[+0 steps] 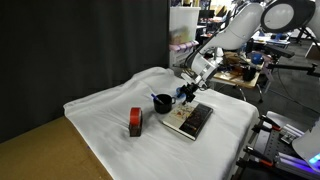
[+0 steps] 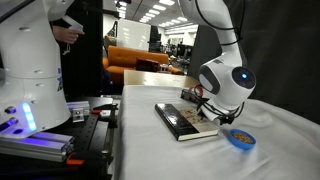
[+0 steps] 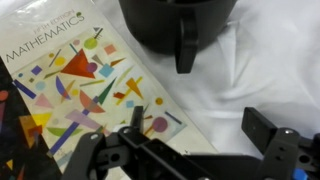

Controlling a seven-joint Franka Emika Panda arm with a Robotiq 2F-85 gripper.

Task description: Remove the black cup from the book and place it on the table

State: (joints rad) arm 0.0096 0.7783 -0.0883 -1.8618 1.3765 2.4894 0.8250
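Black cup sits upright on the white-clothed table at 12 o'clock in wrist view, handle pointing to 6, Mathematics book at its 9, gripper fingers wide and empty.

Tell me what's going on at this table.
A robot arm's gripper hangs open just above the table, holding nothing. The black cup stands on the white cloth beside the book, not on it, so the move looks done. A red and black block lies nearby.
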